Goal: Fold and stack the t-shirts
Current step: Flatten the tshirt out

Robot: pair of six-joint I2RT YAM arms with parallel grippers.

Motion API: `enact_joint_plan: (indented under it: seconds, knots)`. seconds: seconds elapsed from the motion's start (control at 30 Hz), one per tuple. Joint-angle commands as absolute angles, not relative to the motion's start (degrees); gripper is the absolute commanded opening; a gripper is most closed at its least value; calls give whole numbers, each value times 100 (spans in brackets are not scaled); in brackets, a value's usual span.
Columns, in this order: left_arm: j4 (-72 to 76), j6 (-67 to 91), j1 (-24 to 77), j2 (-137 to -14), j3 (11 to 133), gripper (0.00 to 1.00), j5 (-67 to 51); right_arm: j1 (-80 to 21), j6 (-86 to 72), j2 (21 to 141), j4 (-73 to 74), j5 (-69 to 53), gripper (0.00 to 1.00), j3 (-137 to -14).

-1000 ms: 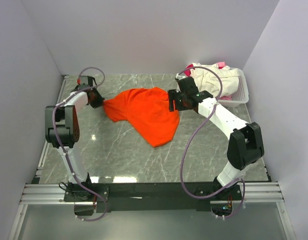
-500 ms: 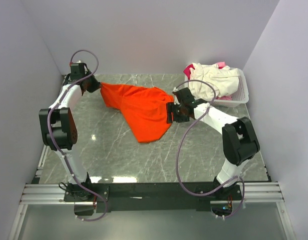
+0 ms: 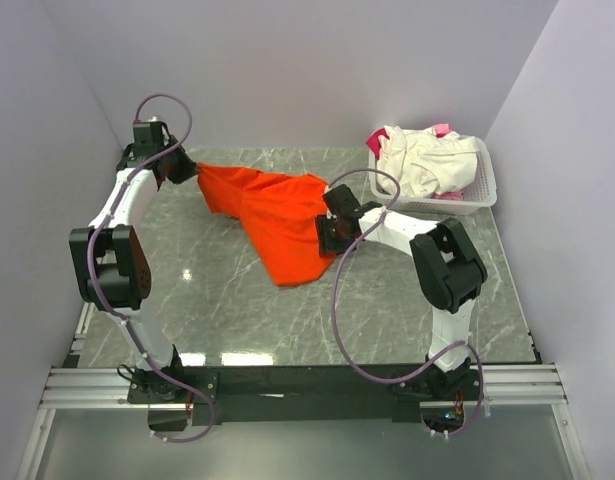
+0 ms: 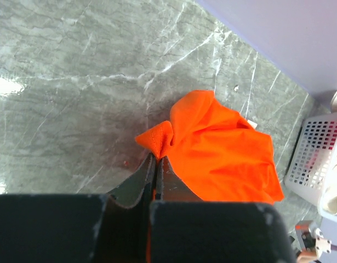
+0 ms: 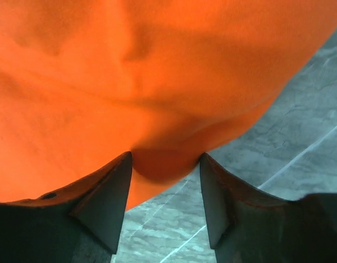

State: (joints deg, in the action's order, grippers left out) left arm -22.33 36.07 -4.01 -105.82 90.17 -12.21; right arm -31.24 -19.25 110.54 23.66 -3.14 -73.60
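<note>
the orange t-shirt [image 3: 277,215] lies bunched on the grey marble table [image 3: 217,300], drawn out from the far left corner toward the middle, its longest tip pointing at the near edge. the left gripper [image 3: 180,170] is pinched tight on the shirt's far left corner, close to the back wall. the right gripper [image 5: 165,164] sits at the shirt's right edge with its jaws apart. a soft hump of orange cloth bulges between the fingers [image 5: 110,192] and touches both tips. behind the right arm, in the far right corner, a white basket [image 3: 484,185] holds a cream-white t-shirt [image 3: 422,162] heaped above its rim, with a pink t-shirt [image 3: 442,129] peeking out behind. the right arm's cable [image 3: 334,300] loops over the table near the shirt's tip.
</note>
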Motion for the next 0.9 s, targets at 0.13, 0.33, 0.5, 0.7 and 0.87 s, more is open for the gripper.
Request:
enact_joint_plan:
  seconds: [0.13,0.33,0.5,0.7,0.87]
  knots:
    - [-2574,3287,-474,-10064,9035,0,-1169,-3120,-2127,11215,2652,-10,1,-7575]
    - [-2619,2901,-659,-9326,8702,0,-468,-3103,-2320,10390,3469,657,0,-8015]
    - [-2338,2540,-940,-8728,8025,0,-123,-3103,-2513,9598,4401,1414,0,-8646]
    - [-2330,2619,-949,-8439,7596,0,-580,-3094,-2708,9580,6081,2214,0,-10516]
    - [-2347,2558,-941,-8236,7331,0,-571,-3094,-2295,10561,5934,2119,0,-11521]
